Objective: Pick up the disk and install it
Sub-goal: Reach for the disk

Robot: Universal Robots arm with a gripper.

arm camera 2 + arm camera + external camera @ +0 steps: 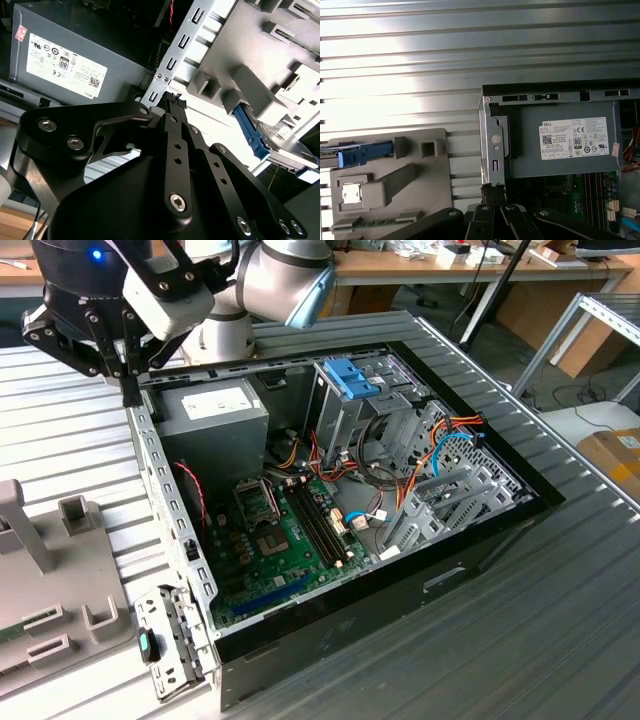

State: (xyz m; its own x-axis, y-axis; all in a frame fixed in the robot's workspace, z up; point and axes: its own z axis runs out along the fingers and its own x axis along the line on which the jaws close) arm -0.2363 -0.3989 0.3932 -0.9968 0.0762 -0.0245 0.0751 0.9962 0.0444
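The disk (pixel 362 153) lies in the grey holder (pixel 415 175) beside the computer case, its light blue bracket showing along one side. In the second wrist view the disk (pixel 280 145) shows blue bracket and grey metal at the holder's edge. My gripper (pixel 128 390) hangs over the case's side wall by the power supply, in the exterior view's upper left. Its fingertips (pixel 172 99) are pressed together with nothing between them. In the first wrist view the gripper (pixel 492 189) sits right at the case wall, a good way from the disk.
The open case (pixel 480 540) holds a grey power-supply box (pixel 215 415), a green motherboard (pixel 290 540), loose cables and a tall metal cage with a blue latch (pixel 350 380). The grey holder (pixel 60 580) stands at the exterior view's left on the ribbed metal table (pixel 560 640).
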